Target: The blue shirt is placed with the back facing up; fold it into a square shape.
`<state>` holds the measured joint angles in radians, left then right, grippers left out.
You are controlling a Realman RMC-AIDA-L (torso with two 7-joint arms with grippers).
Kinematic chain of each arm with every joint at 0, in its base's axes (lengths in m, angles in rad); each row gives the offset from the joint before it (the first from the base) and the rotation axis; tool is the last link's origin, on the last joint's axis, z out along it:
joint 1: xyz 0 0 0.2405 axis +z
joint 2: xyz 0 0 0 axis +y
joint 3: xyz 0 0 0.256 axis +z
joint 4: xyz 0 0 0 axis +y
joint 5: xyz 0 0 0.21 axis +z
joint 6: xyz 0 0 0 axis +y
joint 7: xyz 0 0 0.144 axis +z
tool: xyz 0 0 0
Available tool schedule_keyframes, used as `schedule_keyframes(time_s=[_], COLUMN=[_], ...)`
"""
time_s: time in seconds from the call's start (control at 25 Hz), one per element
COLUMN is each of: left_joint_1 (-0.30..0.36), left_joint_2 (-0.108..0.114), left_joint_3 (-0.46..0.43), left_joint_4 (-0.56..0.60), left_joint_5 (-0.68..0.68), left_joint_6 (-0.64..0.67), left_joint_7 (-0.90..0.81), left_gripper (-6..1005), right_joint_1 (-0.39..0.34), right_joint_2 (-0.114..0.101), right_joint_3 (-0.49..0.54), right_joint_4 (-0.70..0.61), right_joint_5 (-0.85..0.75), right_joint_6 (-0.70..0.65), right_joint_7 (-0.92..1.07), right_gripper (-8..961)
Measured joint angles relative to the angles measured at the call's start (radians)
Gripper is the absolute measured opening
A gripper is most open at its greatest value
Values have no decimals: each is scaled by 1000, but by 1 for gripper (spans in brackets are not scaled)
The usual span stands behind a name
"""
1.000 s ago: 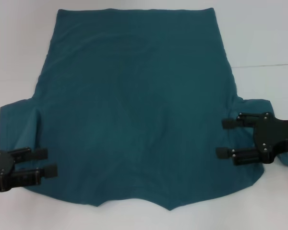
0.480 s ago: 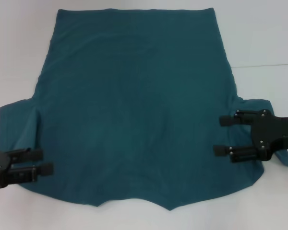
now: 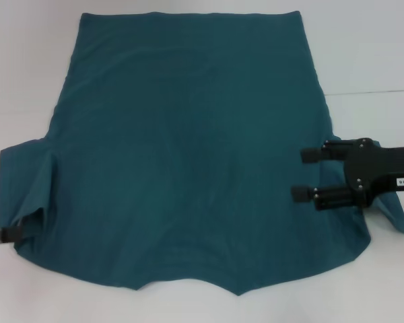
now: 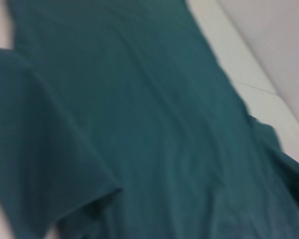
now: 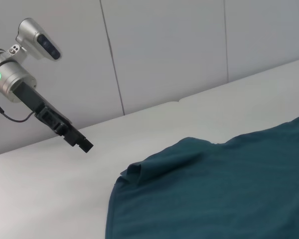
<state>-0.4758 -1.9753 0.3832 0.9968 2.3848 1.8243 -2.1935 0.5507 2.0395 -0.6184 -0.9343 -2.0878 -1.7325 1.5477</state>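
Shirt first: the blue shirt (image 3: 188, 155) lay spread flat on the white table (image 3: 370, 54), hem at the far side, collar notch toward me, both short sleeves out to the sides. I saw the left sleeve (image 3: 27, 188) rumpled, its edge lifted into a fold; the left wrist view showed that same sleeve (image 4: 35, 149) curling up off the cloth, nothing more.

The right gripper (image 3: 303, 175) reached in level from my right, its black body lying over the right sleeve, two fingers (image 3: 313, 155) pointing toward the shirt's middle with a clear gap between them, gripping nothing. A white label sat on its wrist, but I could not read the characters.

The left gripper (image 3: 0, 234) was nearly out of the head view, only a black tip showing at the frame's edge beside the left sleeve's hem; I could not tell there how its fingers stood. The right wrist view caught that left gripper (image 5: 82, 144) farther off, hanging tilted above the table near the sleeve, a green light on its silver arm (image 5: 10, 74); its fingers looked pressed together there, though I couldn't be sure.
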Motion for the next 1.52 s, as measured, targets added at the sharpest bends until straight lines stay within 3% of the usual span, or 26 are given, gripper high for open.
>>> schedule_keyframes(time_s=[0.24,0.72,1.04,1.52], left_joint_1=[-7,5,0,4], left_joint_2=[-14,-70,-74,-95], left_joint_3=[28,248,269,270], left_joint_4=[17,-22,-85,-84], left_joint_5=[55,79,106,116], left_joint_6=[-128,-515,-624,-646], left_joint_7=[-61,-49,-37,4], left_gripper=[840,830,813,765], right_joint_1=[16,31,34,41], right_joint_2=[4,5,7,8], right_joint_3=[-26,-43,-43,-44], right_joint_4=[-1,-1,-1,-1], right_joint_5=[-1,-2,-2,-1], right_joint_6=[36,59,61,61], right_joint_7=[0,1,2,8], right_gripper=[915,914,914,913])
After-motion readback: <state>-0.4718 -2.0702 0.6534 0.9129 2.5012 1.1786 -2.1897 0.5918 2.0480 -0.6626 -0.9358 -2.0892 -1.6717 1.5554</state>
